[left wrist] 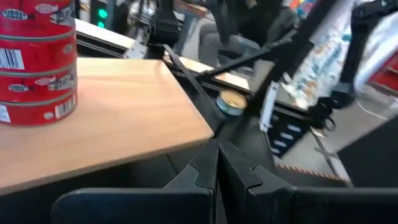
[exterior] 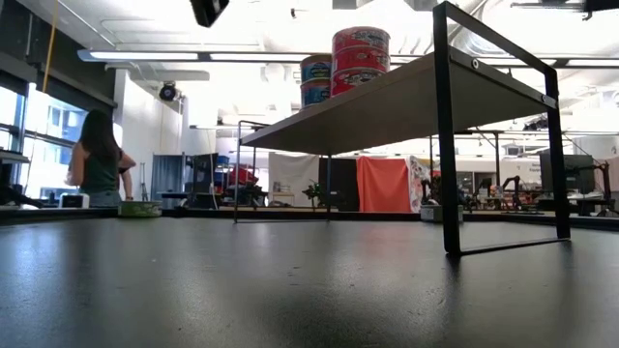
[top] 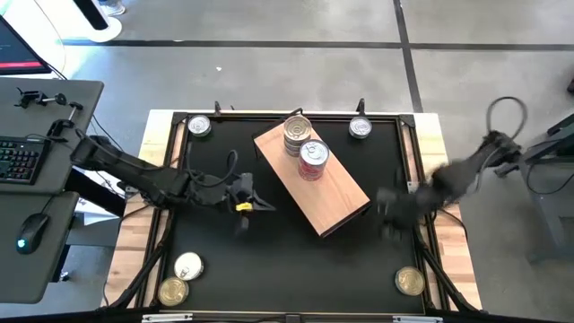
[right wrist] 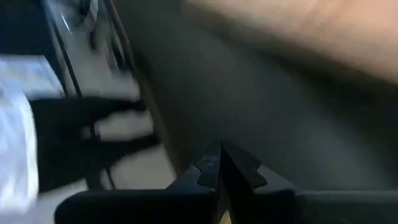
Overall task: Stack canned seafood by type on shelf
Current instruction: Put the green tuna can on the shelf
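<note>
Two stacks of round flat tins stand on the shelf (top: 314, 184), a light-brown wooden board with visible grain, raised on a thin black metal frame above the black worktop (top: 296, 260). We see a stack of silver-lidded tins (top: 297, 133) at the board's far end, and just beside it a stack of red-labelled tins (top: 313, 161) with barcodes on their sides. Loose tins lie well apart around the worktop: a silver one (top: 199, 126) at the far left corner, another silver one (top: 360, 128) at the far right, a pale one (top: 188, 266) touching a gold one (top: 173, 290) at the near left, and a gold one (top: 410, 282) at the near right. The left pincer (top: 256, 203) hangs beside the shelf's left edge, its dark fingers pressed together and empty. The right pincer (top: 387, 209) sits off the shelf's right end, blurred, its fingers likewise closed on nothing.
</note>
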### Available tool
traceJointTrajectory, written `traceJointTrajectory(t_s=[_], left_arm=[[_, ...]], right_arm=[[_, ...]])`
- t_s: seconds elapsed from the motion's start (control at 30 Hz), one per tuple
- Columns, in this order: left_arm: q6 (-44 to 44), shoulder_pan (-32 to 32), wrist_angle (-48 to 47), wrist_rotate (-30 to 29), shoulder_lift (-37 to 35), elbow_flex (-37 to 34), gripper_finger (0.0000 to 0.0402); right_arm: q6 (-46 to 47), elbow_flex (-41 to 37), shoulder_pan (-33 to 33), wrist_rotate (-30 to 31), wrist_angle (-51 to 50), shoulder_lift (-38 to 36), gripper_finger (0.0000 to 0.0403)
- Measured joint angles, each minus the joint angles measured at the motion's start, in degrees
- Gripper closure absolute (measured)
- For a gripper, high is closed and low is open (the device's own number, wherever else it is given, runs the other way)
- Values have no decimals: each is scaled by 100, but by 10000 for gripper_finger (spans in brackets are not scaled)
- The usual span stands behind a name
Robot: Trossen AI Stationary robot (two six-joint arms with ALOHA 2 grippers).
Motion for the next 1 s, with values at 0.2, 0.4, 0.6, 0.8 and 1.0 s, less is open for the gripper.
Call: traceJointTrajectory(t_s=[0.2, 0.4, 0.6, 0.8, 1.0], left_arm=[[0, -151, -1073, 475, -738, 0, 402], [89, -698, -1985, 492, -1202, 2, 401], [109, -1475, -1746, 474, -1029, 2, 401], [146, -1950, -780, -53, -543, 4, 401], [128, -2015, 543, -155, 115, 4, 402]], right_arm=[[2687, -662, 1771, -558, 702, 1209, 402], [4422, -735, 2228, -1879, 784, 2368, 402], [4567, -735, 2274, -2935, 1294, 3209, 403], [4521, -735, 2253, -3038, 962, 3755, 403], [4309, -717, 2234, -2890, 749, 4163, 403]])
